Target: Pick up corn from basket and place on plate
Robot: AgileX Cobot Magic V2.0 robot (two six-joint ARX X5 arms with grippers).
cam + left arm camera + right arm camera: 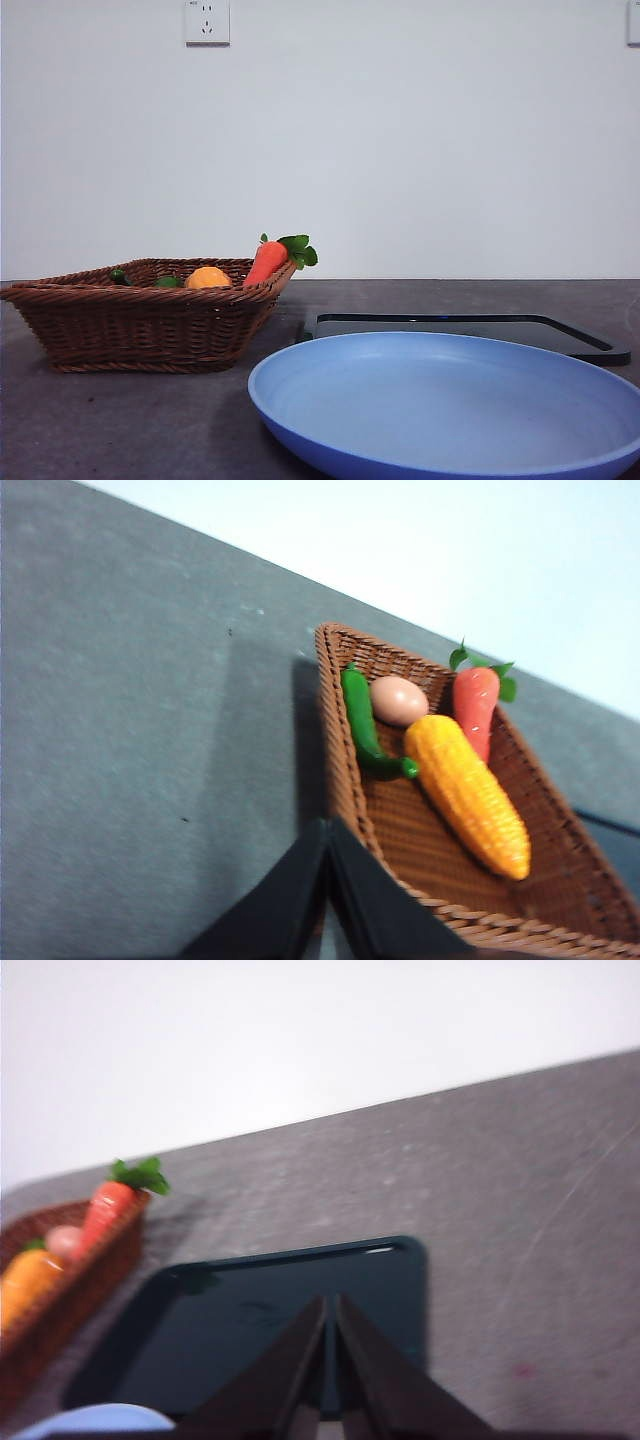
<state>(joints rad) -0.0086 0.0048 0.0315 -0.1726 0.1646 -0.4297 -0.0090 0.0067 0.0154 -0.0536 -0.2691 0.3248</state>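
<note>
The corn (467,793) lies inside the wicker basket (560,880), an orange-yellow ridged cob beside a carrot; in the front view only its top (208,277) peeks over the basket's rim (130,295). The light-blue plate (450,400) sits near and large at the front right, with nothing on it. My left gripper (327,825) is shut, short of the basket and the corn. Short of the black tray, my right gripper (331,1302) is shut with nothing in it. Neither arm shows in the front view.
A carrot (266,262) with green leaves leans on the basket's far corner. A green pepper (362,725) and a pinkish egg-like item (398,700) also lie in the basket. The flat black tray (570,335) sits behind the plate.
</note>
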